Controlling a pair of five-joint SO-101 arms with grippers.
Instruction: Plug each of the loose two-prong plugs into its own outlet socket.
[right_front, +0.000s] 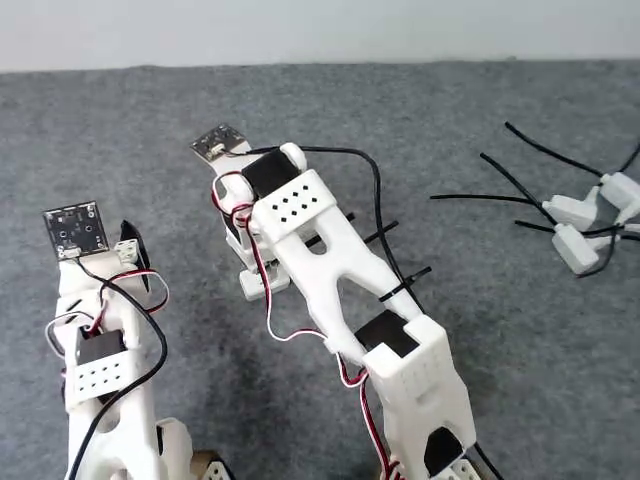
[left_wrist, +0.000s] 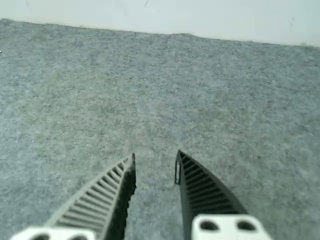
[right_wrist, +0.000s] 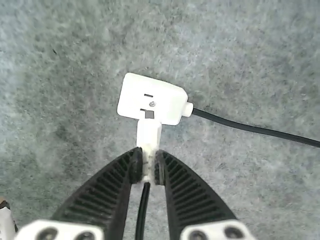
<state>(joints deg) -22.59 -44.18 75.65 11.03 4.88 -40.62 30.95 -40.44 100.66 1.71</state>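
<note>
Plainly the right gripper (right_wrist: 146, 162) is clamped on a white plug (right_wrist: 149, 132) whose long axis runs straight ahead from its fingertips, nose held just above the outlet socket (right_wrist: 150, 100) on the carpet (right_wrist: 250, 60), while the left gripper (left_wrist: 155, 167) hangs parted, holding nothing

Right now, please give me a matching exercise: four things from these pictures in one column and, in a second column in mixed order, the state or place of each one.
Things
1. left gripper
2. right gripper
3. outlet socket
4. heap of white connectors

States or places
A. shut on the white plug
B. at the right edge of the grey mat in the high view
C. open, holding nothing
D. flat on the mat, the plug held just above it

Pairs: 1-C, 2-A, 3-D, 4-B
</note>
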